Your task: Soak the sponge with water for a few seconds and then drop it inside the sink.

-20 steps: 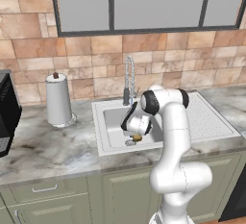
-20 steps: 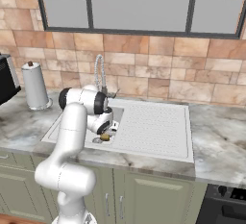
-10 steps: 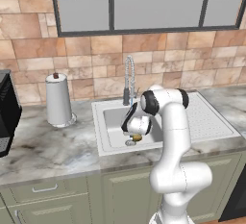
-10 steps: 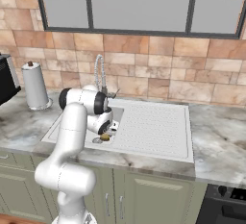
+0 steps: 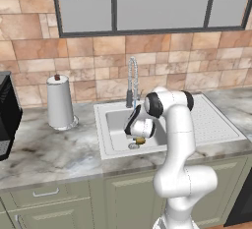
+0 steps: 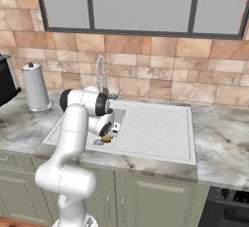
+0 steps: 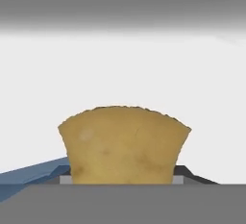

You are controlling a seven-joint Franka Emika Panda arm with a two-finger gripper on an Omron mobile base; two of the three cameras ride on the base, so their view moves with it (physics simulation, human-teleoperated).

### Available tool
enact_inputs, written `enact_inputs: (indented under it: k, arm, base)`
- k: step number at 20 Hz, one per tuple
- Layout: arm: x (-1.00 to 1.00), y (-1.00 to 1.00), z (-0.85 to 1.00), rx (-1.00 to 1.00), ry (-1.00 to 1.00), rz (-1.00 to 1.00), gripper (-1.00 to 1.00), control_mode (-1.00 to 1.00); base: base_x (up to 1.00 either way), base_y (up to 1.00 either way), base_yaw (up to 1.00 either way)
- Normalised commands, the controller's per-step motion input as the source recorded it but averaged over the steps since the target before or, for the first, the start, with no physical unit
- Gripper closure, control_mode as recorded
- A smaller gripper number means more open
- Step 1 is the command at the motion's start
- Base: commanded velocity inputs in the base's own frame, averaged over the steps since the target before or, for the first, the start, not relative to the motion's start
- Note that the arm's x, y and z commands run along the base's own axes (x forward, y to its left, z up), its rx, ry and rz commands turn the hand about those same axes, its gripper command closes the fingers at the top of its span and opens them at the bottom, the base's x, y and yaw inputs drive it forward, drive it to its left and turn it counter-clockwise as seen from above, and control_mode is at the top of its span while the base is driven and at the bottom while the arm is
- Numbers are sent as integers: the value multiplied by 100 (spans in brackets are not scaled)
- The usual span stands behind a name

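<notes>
**A:** So what's closest to the base here? I see the grey-green cabinets [image 5: 54,196] along the front, then the marbled countertop [image 5: 49,152] on top.

**B:** Yep, and the white arm [image 5: 179,139] rises over that front edge and folds down into the sink [image 5: 114,147]. The pincer [image 5: 139,140] sits low in the basin — clamped together on the sponge [image 5: 140,140], which shows as a little yellow-tan bit under the wrist. From the right base camera it's the same deal: sponge [image 6: 105,138] pinched in the pincer [image 6: 106,138], just above the sink [image 6: 146,145] floor, near the round drain [image 5: 133,146].

**A:** The hand camera is basically a wall of sponge [image 7: 124,143].

**B:** Ha, yeah — tan block, bulging at its upper edge, squeezed between the finger tips, with the white basin behind it. There's a pale blue streak [image 7: 33,174] in the lower left corner of that view; can't tell for sure that it's the water.

**A:** And farther back?

**B:** Ribbed drainboard [image 5: 209,122] to the right of the basin, the tall coiled faucet [image 5: 132,83] at the sink's rear edge, paper towel roll [image 5: 60,101] standing upright to the left, a dark appliance [image 5: 7,115] at the far left edge. Behind it all, the tan tiled wall [image 5: 187,58] and the window [image 5: 147,9].
</notes>
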Motion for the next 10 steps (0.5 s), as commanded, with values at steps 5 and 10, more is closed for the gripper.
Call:
enact_inputs:
  k: [5,10]
  arm:
    - [-1,0,0,0,0,0,-100,-100]
    - [0,0,23,0,-9,0,-100,-100]
  base:
    - [0,0,0]
    - [0,0,0]
